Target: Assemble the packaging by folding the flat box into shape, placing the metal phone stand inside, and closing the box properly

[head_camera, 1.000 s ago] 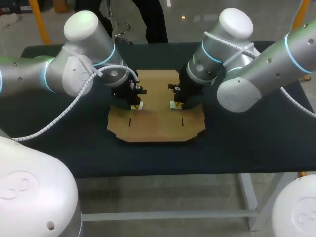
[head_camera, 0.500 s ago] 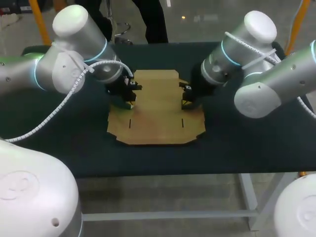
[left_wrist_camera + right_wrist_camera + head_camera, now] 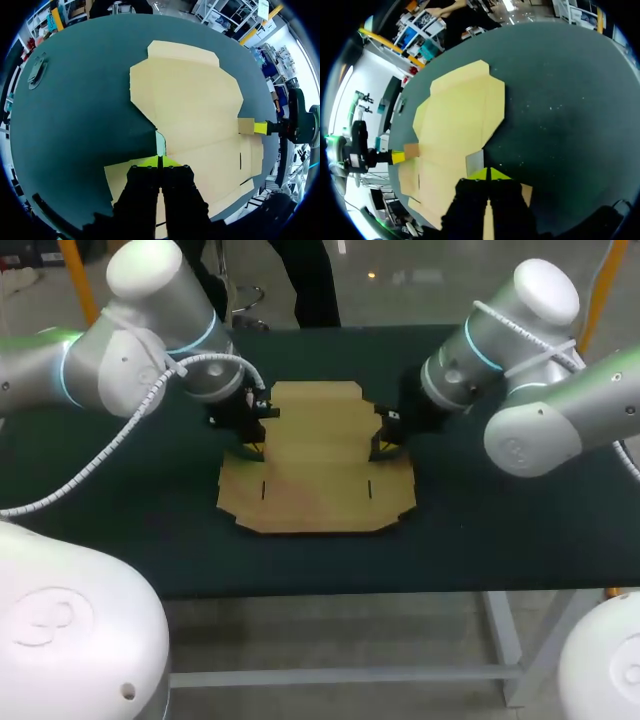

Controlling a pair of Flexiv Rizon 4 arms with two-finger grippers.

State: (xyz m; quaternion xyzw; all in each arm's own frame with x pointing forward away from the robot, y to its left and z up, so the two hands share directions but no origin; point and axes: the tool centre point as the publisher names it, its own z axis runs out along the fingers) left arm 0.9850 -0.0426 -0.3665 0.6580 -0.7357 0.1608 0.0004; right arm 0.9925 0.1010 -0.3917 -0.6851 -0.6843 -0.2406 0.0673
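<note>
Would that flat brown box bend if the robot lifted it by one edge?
Probably a bit: the flat cardboard box is a thin, wide sheet with creases, so it would likely sag there. It looks light, and may slide on the table when pushed.

From above, the wrists cover most of the left fingers (image 3: 151, 162) and right fingers (image 3: 498, 175) pinching the flat box (image 3: 315, 480), in the wrist views black housings hide its near part, and a dark thing (image 3: 38, 71) by the surface's (image 3: 75, 125) edge is too small to identify

A dark green table (image 3: 480, 530) carries a flat cardboard box (image 3: 315, 485) — unfolded, near its middle — and a small grey object (image 3: 37, 71) by one edge.
</note>
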